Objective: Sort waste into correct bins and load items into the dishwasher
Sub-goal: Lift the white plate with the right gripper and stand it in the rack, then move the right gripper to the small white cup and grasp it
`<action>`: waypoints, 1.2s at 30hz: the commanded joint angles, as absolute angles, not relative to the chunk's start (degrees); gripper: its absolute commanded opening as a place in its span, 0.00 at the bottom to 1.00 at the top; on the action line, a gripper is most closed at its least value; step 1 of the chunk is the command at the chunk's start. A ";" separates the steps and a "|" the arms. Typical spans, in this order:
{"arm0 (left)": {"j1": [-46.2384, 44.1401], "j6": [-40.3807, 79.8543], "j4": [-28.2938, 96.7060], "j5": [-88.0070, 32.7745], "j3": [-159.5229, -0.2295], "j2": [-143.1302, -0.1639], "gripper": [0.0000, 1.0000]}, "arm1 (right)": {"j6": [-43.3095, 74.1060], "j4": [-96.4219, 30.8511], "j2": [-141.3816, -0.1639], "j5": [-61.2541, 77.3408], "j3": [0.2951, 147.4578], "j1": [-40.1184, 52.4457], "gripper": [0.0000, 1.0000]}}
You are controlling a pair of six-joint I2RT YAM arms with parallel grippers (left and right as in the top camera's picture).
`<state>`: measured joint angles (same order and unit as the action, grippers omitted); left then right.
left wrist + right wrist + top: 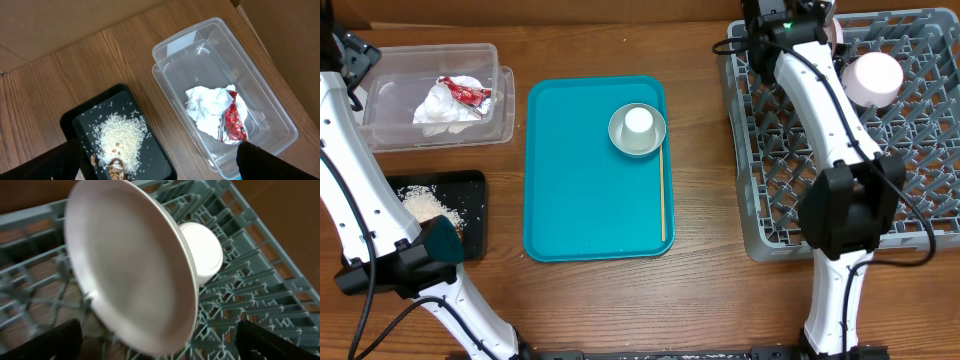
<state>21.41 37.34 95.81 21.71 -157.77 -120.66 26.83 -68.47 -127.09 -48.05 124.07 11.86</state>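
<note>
My right gripper [159, 347] hangs open over the grey dishwasher rack [910, 190]. The large pale plate [125, 265] stands tilted on edge among the pegs, its lower rim between my spread fingers with a gap on each side. Behind it the white bowl [205, 247] lies upside down. My left gripper [159, 167] is open and empty above the black tray [150, 157] of rice and brown scraps [120, 135] and the clear tub [260, 105] holding the napkin [205, 107] and red wrapper [234, 122]. The silvery-grey bowl [620, 138] with the white cup [639, 122] inside and the wooden stick [663, 195] rest on the teal tray [580, 190].
The rack fills the table's right side, and the right arm [820, 110] reaches across its front edge. The clear tub [390, 125] and black tray [470, 190] sit at the far left, next to the left arm [360, 200]. Bare wood lies between tray and rack.
</note>
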 commanded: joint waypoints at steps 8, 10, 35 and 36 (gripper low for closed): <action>21.34 37.30 95.74 22.44 -157.93 -120.66 1.00 | 26.52 -69.45 -105.21 -7.68 124.62 16.40 1.00; 21.34 37.30 95.74 22.44 -157.93 -120.66 1.00 | 26.50 -68.77 -105.01 -0.56 124.60 16.91 1.00; 21.34 37.30 95.74 22.44 -157.93 -120.66 1.00 | 22.48 -63.02 -132.20 -6.22 123.63 33.26 1.00; 21.34 37.30 95.77 22.44 -157.93 -120.66 1.00 | 22.46 -62.96 -132.81 -6.22 123.61 33.63 1.00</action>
<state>21.41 37.36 95.81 21.71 -157.80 -120.66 23.57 -63.09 -132.05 -3.44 123.48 32.71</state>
